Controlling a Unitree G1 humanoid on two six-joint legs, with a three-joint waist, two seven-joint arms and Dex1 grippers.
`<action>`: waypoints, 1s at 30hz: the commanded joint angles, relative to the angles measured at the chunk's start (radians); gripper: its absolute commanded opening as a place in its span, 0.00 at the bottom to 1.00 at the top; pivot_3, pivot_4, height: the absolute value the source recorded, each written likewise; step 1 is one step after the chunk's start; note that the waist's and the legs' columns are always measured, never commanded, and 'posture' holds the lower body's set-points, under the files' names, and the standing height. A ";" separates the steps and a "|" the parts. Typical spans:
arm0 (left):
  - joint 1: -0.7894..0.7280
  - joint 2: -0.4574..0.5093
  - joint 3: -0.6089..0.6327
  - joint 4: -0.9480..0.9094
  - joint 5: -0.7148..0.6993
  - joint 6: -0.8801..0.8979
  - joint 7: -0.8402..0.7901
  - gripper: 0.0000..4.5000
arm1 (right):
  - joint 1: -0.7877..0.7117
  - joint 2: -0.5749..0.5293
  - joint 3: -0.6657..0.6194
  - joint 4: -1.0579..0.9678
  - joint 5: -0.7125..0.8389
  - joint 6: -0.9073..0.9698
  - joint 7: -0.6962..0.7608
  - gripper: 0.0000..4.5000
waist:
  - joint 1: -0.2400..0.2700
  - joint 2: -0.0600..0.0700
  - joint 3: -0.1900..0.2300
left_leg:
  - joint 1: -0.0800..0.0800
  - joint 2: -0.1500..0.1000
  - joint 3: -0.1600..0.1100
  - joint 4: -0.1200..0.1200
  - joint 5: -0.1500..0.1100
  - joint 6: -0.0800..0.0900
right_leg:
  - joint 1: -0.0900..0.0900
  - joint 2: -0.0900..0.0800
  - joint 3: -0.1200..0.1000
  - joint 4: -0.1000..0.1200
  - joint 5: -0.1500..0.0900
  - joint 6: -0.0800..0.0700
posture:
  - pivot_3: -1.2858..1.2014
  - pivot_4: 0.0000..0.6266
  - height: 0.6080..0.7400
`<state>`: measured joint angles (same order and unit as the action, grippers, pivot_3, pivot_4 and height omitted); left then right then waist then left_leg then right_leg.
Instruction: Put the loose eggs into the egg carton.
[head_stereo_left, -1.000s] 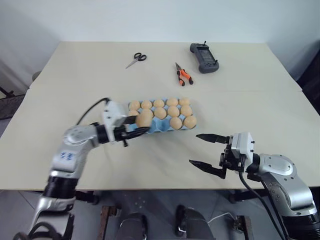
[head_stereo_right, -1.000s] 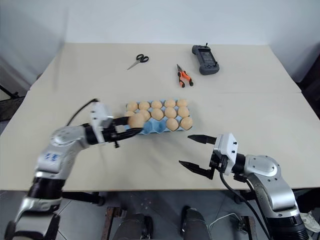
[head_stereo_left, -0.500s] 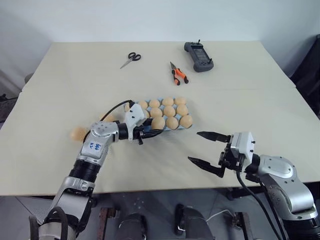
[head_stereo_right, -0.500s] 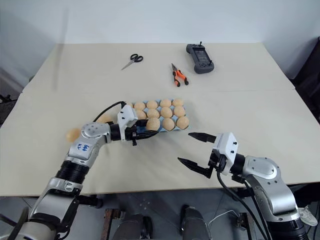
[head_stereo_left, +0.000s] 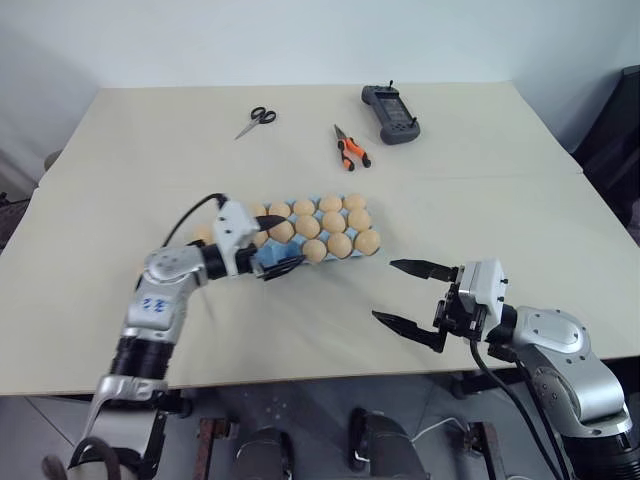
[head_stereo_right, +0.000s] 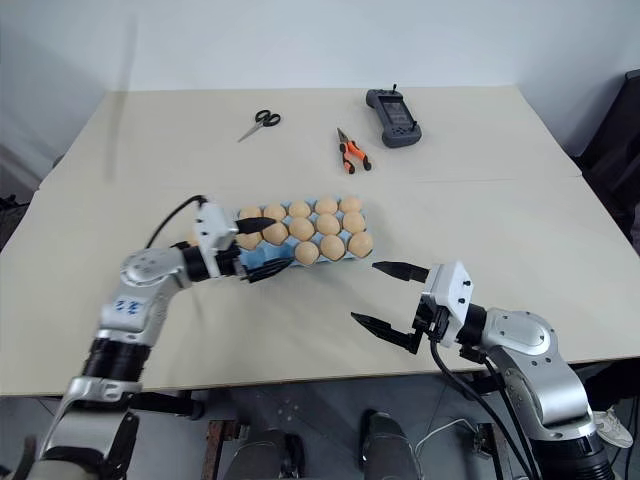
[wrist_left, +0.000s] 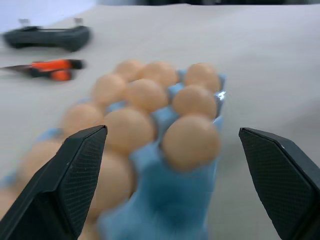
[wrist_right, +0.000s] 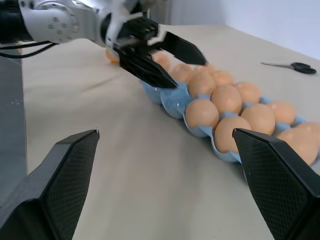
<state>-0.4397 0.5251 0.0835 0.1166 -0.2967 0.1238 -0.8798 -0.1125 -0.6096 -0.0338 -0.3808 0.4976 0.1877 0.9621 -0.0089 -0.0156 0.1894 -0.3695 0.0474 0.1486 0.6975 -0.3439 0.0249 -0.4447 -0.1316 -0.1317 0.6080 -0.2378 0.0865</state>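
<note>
The left gripper (head_stereo_left: 279, 243) has let go of its egg and now gapes wide at the egg carton's (head_stereo_left: 272, 257) nine-o'clock end, holding nothing. That blue carton sits mid-table (head_stereo_left: 480, 130), nearly full of eggs (head_stereo_left: 339, 243). The right gripper (head_stereo_left: 408, 294) hangs spread apart and empty at the carton's four o'clock. Pliers (head_stereo_left: 350, 149) lie at its twelve.

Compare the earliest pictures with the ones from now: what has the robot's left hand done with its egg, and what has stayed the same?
The left hand has let go of the egg it was carrying over the near-left end of the egg carton. Its fingers now stand wide open and empty, drawn back a little to the left. The right hand stayed open above the table, and the scissors, pliers and controller lie as before.
</note>
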 joint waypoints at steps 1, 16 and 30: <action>0.099 0.035 0.134 -0.124 -0.090 0.013 0.021 1.00 | -0.015 0.011 0.001 0.003 0.024 -0.017 0.024 1.00 | 0.003 0.000 0.000 | 0.000 0.000 0.000 0.000 0.000 0.000 | 0.000 0.000 0.000 -0.001 0.000 0.000 | 0.52 0.24 1.00; 0.604 -0.022 0.441 -0.258 -0.096 -0.070 0.236 1.00 | -0.090 0.074 0.033 0.100 0.005 -0.088 0.072 1.00 | 0.009 0.000 0.000 | 0.000 0.001 0.000 0.000 -0.007 0.000 | 0.000 -0.002 -0.001 -0.004 0.000 0.000 | 0.52 0.24 1.00; 0.322 0.029 0.413 -0.122 -0.078 0.040 0.416 1.00 | -0.145 0.097 0.062 0.121 0.005 -0.089 0.086 1.00 | 0.007 0.000 0.000 | 0.000 0.001 0.000 0.000 -0.007 -0.001 | 0.000 0.000 -0.001 -0.003 0.000 -0.001 | 0.52 0.24 1.00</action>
<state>-0.0936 0.5315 0.4950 -0.0326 -0.3953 0.1600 -0.4852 -0.2457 -0.5220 0.0253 -0.2425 0.4937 0.1134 1.0428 -0.0015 -0.0156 0.1894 -0.3696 0.0486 0.1490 0.6976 -0.3502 0.0241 -0.4450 -0.1319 -0.1330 0.6060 -0.2381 0.0859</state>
